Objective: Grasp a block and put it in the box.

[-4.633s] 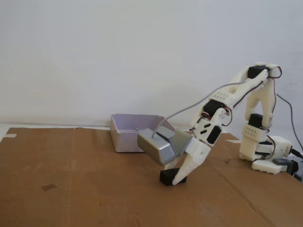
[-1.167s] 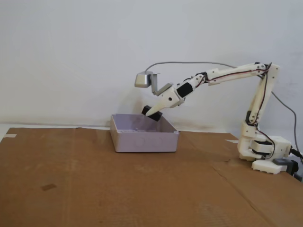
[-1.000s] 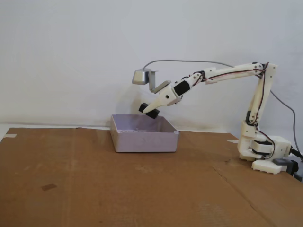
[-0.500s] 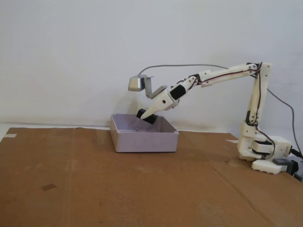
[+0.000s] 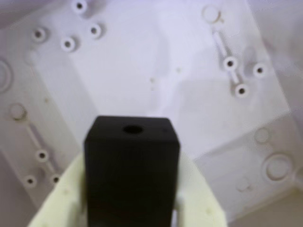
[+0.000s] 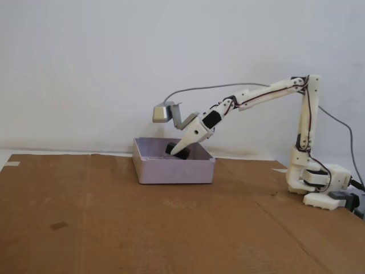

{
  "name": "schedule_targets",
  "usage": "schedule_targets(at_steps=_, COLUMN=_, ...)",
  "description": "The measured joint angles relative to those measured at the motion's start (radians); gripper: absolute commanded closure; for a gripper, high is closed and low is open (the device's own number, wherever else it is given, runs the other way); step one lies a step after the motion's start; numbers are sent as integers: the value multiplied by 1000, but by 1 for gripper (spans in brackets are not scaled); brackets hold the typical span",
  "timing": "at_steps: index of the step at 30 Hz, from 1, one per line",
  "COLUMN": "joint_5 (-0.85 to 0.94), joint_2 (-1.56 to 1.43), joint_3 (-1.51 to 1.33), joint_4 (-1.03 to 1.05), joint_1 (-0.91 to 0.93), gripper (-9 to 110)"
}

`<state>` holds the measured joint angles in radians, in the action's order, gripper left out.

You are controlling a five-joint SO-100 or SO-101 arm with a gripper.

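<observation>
— Wrist view first: where is the block (image 5: 131, 168)?

— Clamped between the two cream fingers (image 5: 64, 198) of the gripper (image 5: 128, 208); its black top face shows a small round hole; below it lies the pale floor of the box (image 5: 156, 61), dotted with moulded studs.

— And from the side?

— Fixed view: the arm (image 6: 268, 94) reaches out over the cardboard sheet (image 6: 114, 222); the gripper (image 6: 178, 153) dips inside the box (image 6: 171, 170); the block (image 6: 173, 149) sits partly below the rim; whether it touches the floor, I cannot tell.
</observation>
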<state>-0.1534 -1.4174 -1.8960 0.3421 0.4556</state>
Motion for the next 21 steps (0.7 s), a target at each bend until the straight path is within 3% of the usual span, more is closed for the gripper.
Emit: schedule_targets(at_steps=21, joint_5=0, joint_2=127, joint_3=0, joint_4=-34, joint_1=0, gripper=92)
